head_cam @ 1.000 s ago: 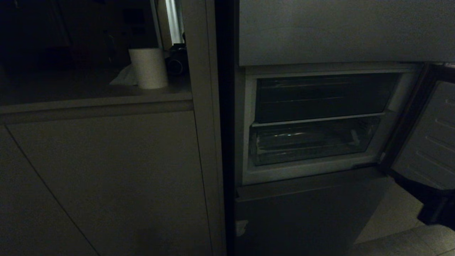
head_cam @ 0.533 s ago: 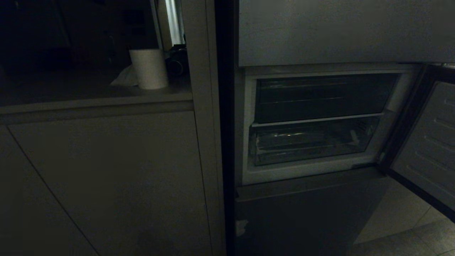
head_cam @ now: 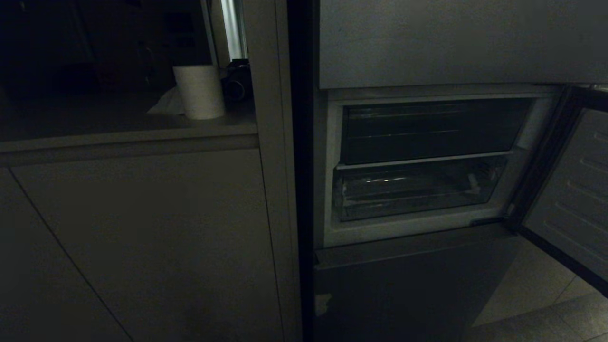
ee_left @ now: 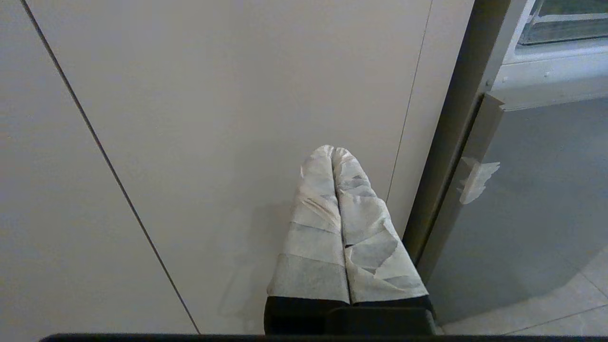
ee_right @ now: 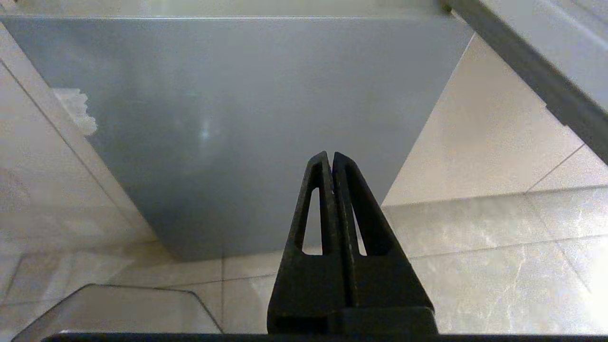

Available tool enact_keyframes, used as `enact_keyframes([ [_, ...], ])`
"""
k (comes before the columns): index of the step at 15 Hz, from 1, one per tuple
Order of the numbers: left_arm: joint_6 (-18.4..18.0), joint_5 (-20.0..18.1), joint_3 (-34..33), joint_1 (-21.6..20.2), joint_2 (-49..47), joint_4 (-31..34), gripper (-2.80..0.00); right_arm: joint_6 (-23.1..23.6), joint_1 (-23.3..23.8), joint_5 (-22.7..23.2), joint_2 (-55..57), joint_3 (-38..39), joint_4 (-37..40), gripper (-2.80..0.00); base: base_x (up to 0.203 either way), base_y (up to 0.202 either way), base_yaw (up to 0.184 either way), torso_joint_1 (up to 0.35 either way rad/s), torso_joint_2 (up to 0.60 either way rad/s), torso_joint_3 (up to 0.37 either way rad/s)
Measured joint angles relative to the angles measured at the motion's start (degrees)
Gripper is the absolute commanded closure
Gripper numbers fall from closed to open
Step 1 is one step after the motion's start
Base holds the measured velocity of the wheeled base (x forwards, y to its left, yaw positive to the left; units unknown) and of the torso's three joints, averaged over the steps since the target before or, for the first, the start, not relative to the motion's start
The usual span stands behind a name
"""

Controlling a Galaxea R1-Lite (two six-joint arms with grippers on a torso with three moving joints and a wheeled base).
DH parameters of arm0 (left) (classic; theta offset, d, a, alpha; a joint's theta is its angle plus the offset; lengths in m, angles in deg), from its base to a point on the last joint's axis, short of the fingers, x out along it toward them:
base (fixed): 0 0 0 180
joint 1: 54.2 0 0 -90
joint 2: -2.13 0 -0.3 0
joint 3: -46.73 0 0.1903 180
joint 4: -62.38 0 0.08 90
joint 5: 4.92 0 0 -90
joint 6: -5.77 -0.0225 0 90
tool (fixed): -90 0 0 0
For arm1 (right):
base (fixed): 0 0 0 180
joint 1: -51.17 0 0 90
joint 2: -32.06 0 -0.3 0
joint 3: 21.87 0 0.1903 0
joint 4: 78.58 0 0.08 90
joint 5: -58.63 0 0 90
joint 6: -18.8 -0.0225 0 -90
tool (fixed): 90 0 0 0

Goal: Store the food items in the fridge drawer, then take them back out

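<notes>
The fridge stands at the right with its middle door swung open. Inside, the clear fridge drawer sits pushed in under a shelf, and nothing red shows in it. The food items are out of view. Neither arm appears in the head view. My left gripper, its fingers wrapped in white tape, is shut and empty, hanging before a pale cabinet panel. My right gripper is shut and empty, low before the fridge's bottom grey panel.
A white paper roll stands on the counter left of the fridge. Pale cabinets fill the left. Tape scraps cling to the fridge's edge. Tiled floor lies under the open door's edge.
The dark shape of my right arm at the lower right edge of the head view has dropped out of that view. The drawer and the open door have not moved.
</notes>
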Motion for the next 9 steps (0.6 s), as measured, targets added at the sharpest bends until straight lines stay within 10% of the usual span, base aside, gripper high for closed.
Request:
enact_keyframes([
  [9,0.0,0.0,0.0,0.0,0.0,0.0,0.0,1.7,-1.1,0.4,-12.6,0.3,0.0,0.0,0.0,0.0,0.0,0.0,0.0,0.0],
])
